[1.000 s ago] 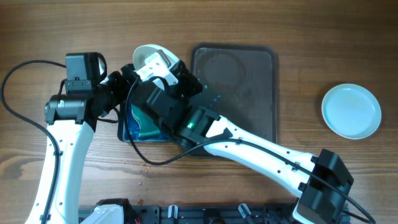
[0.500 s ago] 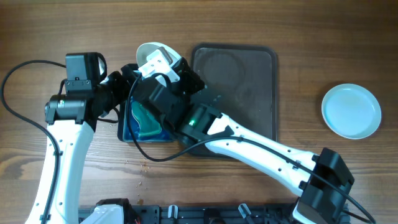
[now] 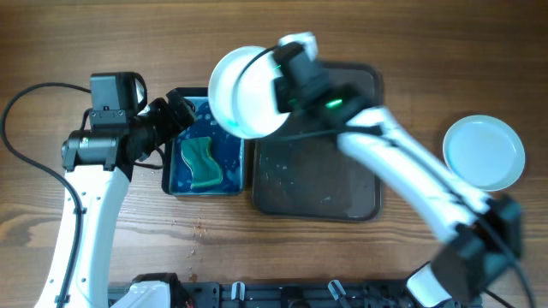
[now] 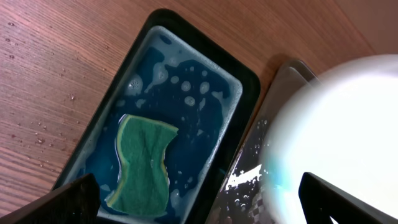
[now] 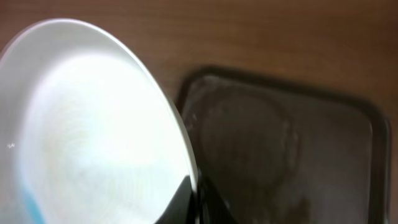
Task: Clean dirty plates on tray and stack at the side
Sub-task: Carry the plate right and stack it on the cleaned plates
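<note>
my right pincer (image 3: 282, 81) clenched on rim of the plate (image 3: 244, 92) | plate tilted in air over far-left corner of the tray (image 3: 360, 201) (blurred) | my left pincer (image 3: 178, 111) released, over the basin (image 3: 169, 175), sponge (image 3: 201, 162) lying in its blue water | second plate (image 3: 484, 152) on the table (image 3: 428, 51), well right of tray

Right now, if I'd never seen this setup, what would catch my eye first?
A big white round plate grabs the eye, held up by the right gripper above the upper left corner of the dark, wet rectangular tray in the overhead view. Left of the tray, a green sponge lies in a black basin of soapy blue water. A pale blue round plate rests alone at far right.
</note>
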Controlling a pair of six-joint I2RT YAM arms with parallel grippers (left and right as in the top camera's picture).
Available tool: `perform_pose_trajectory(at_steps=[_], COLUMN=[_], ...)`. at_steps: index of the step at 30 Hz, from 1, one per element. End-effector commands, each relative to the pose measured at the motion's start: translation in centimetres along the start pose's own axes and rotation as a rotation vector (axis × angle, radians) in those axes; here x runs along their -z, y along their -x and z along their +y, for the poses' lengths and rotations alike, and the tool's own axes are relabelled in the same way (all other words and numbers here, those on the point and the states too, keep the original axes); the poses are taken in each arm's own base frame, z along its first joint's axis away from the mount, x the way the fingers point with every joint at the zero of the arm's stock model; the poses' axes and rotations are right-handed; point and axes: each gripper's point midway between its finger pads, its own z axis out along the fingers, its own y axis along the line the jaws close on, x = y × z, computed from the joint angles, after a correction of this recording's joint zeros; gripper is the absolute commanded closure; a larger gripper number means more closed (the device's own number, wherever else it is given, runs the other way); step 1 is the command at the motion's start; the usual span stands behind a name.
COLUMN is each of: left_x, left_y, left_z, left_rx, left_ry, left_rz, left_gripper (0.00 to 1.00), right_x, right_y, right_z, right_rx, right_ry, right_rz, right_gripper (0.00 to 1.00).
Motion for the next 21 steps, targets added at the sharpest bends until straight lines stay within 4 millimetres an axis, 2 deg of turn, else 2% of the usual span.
perform_pose_trajectory(at_steps=[1, 2, 4, 7, 10, 12, 13, 14, 17, 19, 21], left_x=[0.6, 0.6, 0.6, 0.6, 0.6, 0.6, 0.6, 0.6, 0.6, 0.6, 0.6], left_y=[0.4, 0.4, 0.4, 0.4, 0.4, 0.4, 0.4, 0.4, 0.4, 0.4, 0.4], left_z=[-0.4, -0.4, -0.4, -0.4, -0.4, -0.4, -0.4, -0.4, -0.4, -0.4, -0.4], left_rx=[-0.001, -0.001, -0.001, -0.001, -0.001, -0.001, -0.001, -0.001, -0.001, -0.001, -0.001], left_ry=[-0.021, -0.021, -0.021, -0.021, -0.021, -0.021, -0.021, -0.021, -0.021, -0.021, -0.021], left_rz=[-0.012, -0.012, -0.012, -0.012, -0.012, -0.012, -0.012, -0.012, -0.012, -0.012, -0.012], left_gripper=[0.00, 0.00, 0.00, 0.00, 0.00, 0.00, 0.00, 0.00, 0.00, 0.00, 0.00], right_x=[7.8, 8.3, 9.3, 10.3, 10.9, 11.0, 11.0, 10.8, 9.9, 9.0, 8.5], right_y=[4.1, 3.8, 2.4, -0.6, -4.4, -7.3, -8.5, -10.6, -15.4, -19.0, -20.7], right_z=[-7.5, -9.9, -16.7, -25.4, -32.8, -36.8, -38.2, -40.1, -43.0, -43.9, -44.0], right_rx=[-0.351, -0.433, -0.606, -0.788, -0.943, -1.051, -1.091, -1.153, -1.275, -1.352, -1.370], right_ry=[0.140, 0.097, -0.031, -0.197, -0.330, -0.398, -0.420, -0.451, -0.501, -0.515, -0.513], right_rz=[-0.061, -0.052, -0.030, 0.008, 0.036, 0.066, 0.082, 0.113, 0.205, 0.294, 0.349], right_gripper=[0.96, 0.96, 0.96, 0.96, 0.96, 0.96, 0.96, 0.96, 0.96, 0.96, 0.96])
